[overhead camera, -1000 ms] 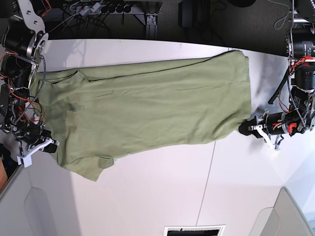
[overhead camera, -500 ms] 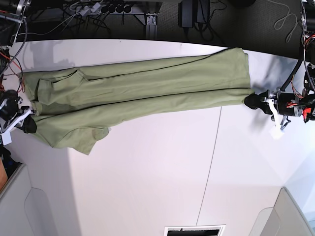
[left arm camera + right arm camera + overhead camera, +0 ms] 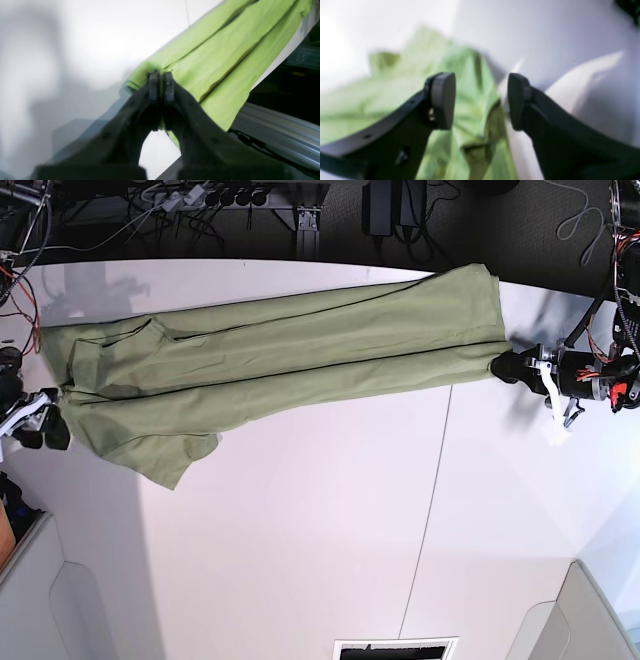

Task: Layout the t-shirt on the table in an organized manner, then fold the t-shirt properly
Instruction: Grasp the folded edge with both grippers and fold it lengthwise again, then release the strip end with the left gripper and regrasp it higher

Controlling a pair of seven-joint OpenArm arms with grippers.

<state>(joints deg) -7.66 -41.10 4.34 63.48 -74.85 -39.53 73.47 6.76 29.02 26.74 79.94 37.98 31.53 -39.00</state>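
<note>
The olive-green t-shirt (image 3: 300,360) lies stretched in a long narrow band across the far half of the white table (image 3: 300,560). My left gripper (image 3: 503,367) holds its right end, with the jaws shut on the hem edge (image 3: 161,82) and the t-shirt (image 3: 225,55) running away from them in long folds. My right gripper (image 3: 45,432) is at the left end, beside the sleeve. In the right wrist view the right gripper (image 3: 480,100) stands open above the crumpled t-shirt (image 3: 370,105), with nothing between its pads.
A thin dark seam (image 3: 425,520) crosses the table. Cables and a power strip (image 3: 200,198) lie beyond the far edge. A dark slot (image 3: 395,648) sits at the near edge, with grey panels (image 3: 60,600) at the near corners. A metal rail (image 3: 275,140) runs below the table edge.
Both arms drew the shirt toward the far edge, narrowing it into a band. The right gripper then opened and let go of the sleeve end. The left gripper stays shut.
</note>
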